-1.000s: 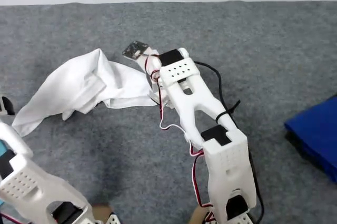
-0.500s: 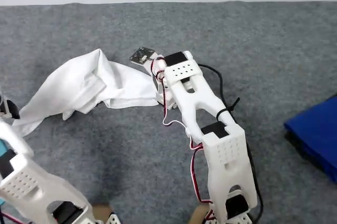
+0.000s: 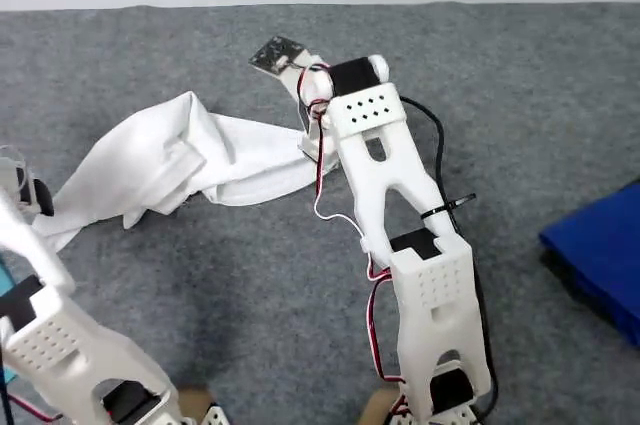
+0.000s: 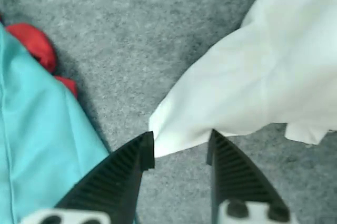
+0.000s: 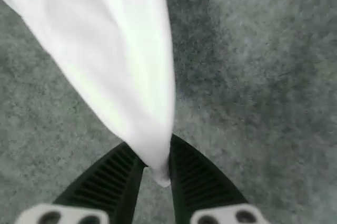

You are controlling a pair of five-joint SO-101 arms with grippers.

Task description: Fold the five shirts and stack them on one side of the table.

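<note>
A white shirt (image 3: 170, 160) lies crumpled on the grey table, stretched from the left edge toward the middle. My right gripper (image 3: 312, 150) is at the shirt's right end; in the right wrist view it (image 5: 155, 166) is shut on a fold of the white shirt (image 5: 121, 66), which is lifted off the table. My left gripper (image 3: 28, 200) is at the shirt's left corner. In the left wrist view it (image 4: 179, 153) is open, with the corner of the white shirt (image 4: 263, 76) lying between its fingers.
A blue cloth (image 3: 600, 250) lies at the table's right edge. Beside the left gripper are a teal cloth (image 4: 37, 129) and a red cloth (image 4: 34, 45). Bare grey table (image 3: 500, 75) spreads behind and right of the right arm.
The right arm has shut on the shirt's right end and lifted it. The left arm has moved up to the shirt's left corner.
</note>
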